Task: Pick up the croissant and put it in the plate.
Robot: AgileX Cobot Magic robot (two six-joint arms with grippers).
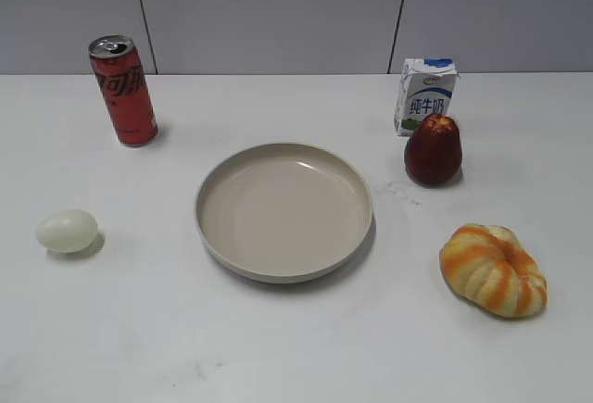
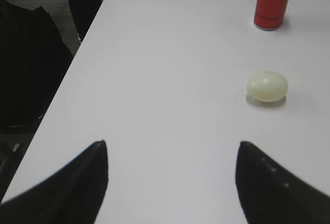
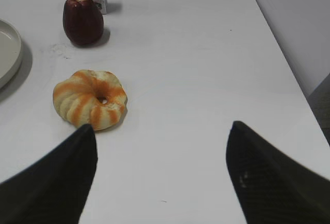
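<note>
The croissant (image 1: 494, 269), a puffy ring with orange and cream stripes, lies on the white table at the front right; it also shows in the right wrist view (image 3: 90, 99). The round beige plate (image 1: 215, 232) sits empty in the middle, and its rim shows at the left edge of the right wrist view (image 3: 11, 54). My right gripper (image 3: 162, 131) is open and empty, with the croissant just ahead of its left fingertip. My left gripper (image 2: 171, 144) is open and empty over bare table. Neither gripper shows in the exterior view.
A red cola can (image 1: 123, 91) stands at the back left. A pale egg (image 1: 67, 231) lies at the left, also in the left wrist view (image 2: 267, 86). A milk carton (image 1: 425, 94) and a dark red fruit (image 1: 433, 150) stand behind the croissant. The table's right edge (image 3: 289, 74) is near.
</note>
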